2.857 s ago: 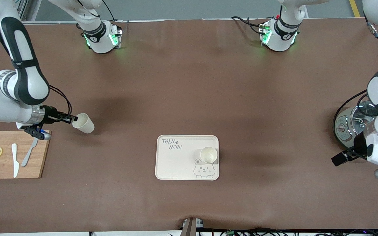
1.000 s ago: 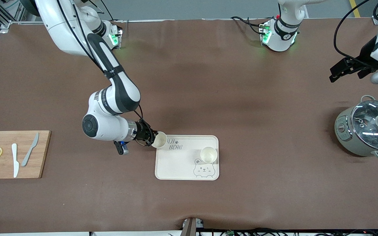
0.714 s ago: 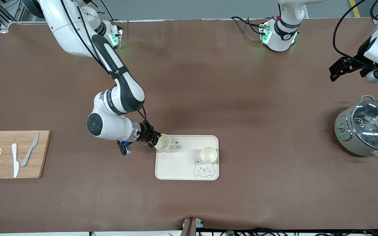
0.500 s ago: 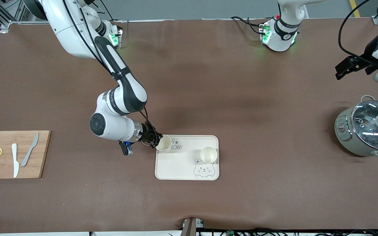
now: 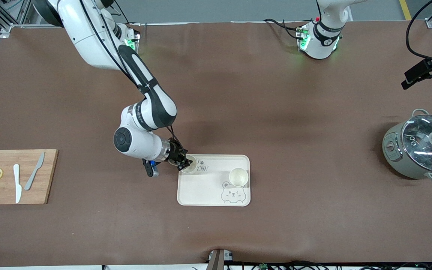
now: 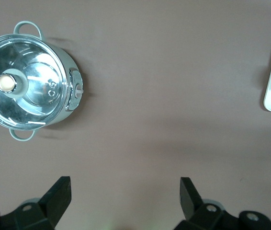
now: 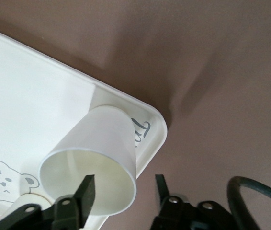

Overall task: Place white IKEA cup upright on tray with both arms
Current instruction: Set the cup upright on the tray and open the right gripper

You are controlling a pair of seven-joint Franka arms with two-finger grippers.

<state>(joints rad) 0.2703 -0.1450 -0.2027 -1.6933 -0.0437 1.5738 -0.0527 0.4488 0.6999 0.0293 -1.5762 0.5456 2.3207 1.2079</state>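
- The right hand [image 5: 183, 164] has let go of the white cup [image 5: 189, 166], and it stands upright on the tray [image 5: 201, 187] corner.
- Right hand: fingers half open around the cup's rim wall.
- Second cup [image 5: 238, 176] stands upright on the tray, mid-tabletop near the front edge.
- Left hand [image 6: 125, 199]: spread apart, empty, waiting near the pot [image 5: 416, 146].

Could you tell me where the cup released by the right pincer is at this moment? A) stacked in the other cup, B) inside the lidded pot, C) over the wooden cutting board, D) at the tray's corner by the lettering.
D: the right pincer has opened around the cup's rim at the corner of the tray beside the lettering, apart from the second cup.
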